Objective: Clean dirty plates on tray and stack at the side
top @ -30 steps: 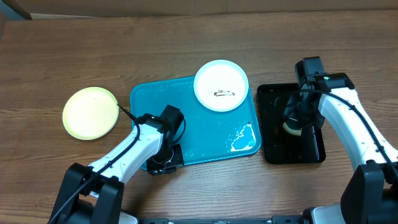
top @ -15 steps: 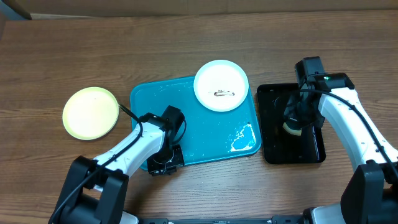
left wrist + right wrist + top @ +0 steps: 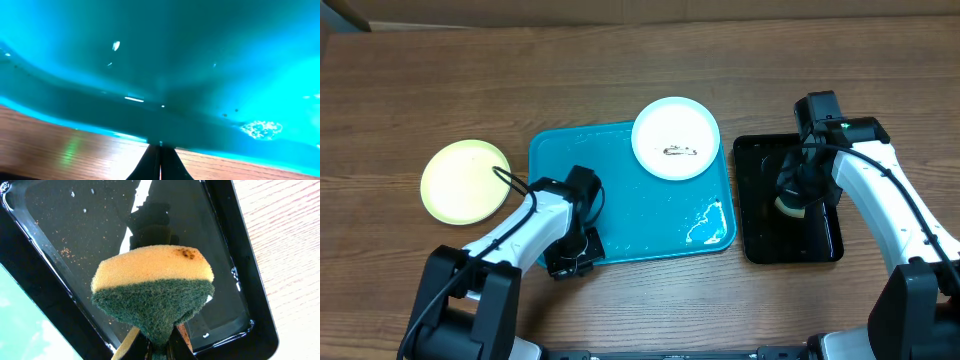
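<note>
The turquoise tray (image 3: 620, 200) lies mid-table, wet, with a white foamy smear at its front right. A white plate (image 3: 675, 137) with a dark smear sits on its far right corner. The pale yellow-green plate (image 3: 466, 181) lies on the table to the left. A third plate is out of view. My left gripper (image 3: 570, 258) is shut on the tray's front-left rim; in the left wrist view the fingers (image 3: 160, 147) meet at the tray's edge (image 3: 100, 107). My right gripper (image 3: 790, 205) is shut on a yellow-and-green sponge (image 3: 152, 280), its fingers (image 3: 160, 350) pinching the green side.
A narrow black tray (image 3: 820, 245), wet inside, lies right of the turquoise tray under the sponge; it also shows in the right wrist view (image 3: 40, 255). Bare wooden table (image 3: 620, 60) surrounds everything.
My left gripper has moved left along the tray's front edge, and the tray's front end has shifted slightly left with it. The right arm has not moved.
</note>
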`<control>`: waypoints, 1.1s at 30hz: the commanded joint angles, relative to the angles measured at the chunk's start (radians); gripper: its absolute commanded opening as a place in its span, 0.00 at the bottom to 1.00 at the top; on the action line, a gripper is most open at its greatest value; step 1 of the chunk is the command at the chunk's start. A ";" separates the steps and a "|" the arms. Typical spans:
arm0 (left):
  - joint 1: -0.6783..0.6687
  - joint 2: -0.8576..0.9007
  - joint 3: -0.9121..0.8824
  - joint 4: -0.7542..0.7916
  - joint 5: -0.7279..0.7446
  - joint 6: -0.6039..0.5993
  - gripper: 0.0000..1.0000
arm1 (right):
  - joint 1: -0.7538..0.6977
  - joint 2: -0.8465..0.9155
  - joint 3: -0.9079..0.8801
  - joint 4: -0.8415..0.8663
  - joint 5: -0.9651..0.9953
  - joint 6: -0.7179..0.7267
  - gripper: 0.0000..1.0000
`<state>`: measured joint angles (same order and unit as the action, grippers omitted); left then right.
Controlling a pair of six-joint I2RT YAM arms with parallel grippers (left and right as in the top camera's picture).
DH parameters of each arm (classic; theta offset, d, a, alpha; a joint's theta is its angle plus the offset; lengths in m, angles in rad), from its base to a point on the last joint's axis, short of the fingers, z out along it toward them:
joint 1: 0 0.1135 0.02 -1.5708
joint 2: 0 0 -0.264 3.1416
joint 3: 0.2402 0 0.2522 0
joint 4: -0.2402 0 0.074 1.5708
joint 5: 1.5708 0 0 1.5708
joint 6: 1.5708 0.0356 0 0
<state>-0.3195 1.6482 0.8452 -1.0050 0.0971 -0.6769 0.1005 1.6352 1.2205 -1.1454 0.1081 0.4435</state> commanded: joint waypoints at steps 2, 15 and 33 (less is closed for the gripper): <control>0.013 0.003 0.066 -0.033 -0.060 0.027 0.04 | -0.001 -0.018 -0.005 0.002 0.002 -0.007 0.04; 0.011 -0.117 0.320 -0.080 -0.051 0.178 0.11 | -0.001 -0.018 -0.005 0.002 0.003 -0.007 0.04; 0.011 0.109 0.686 0.322 -0.008 0.451 0.59 | -0.001 -0.018 -0.005 0.003 0.002 -0.006 0.04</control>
<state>-0.3122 1.7008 1.3849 -0.6617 0.0860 -0.3069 0.1005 1.6352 1.2198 -1.1454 0.1081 0.4431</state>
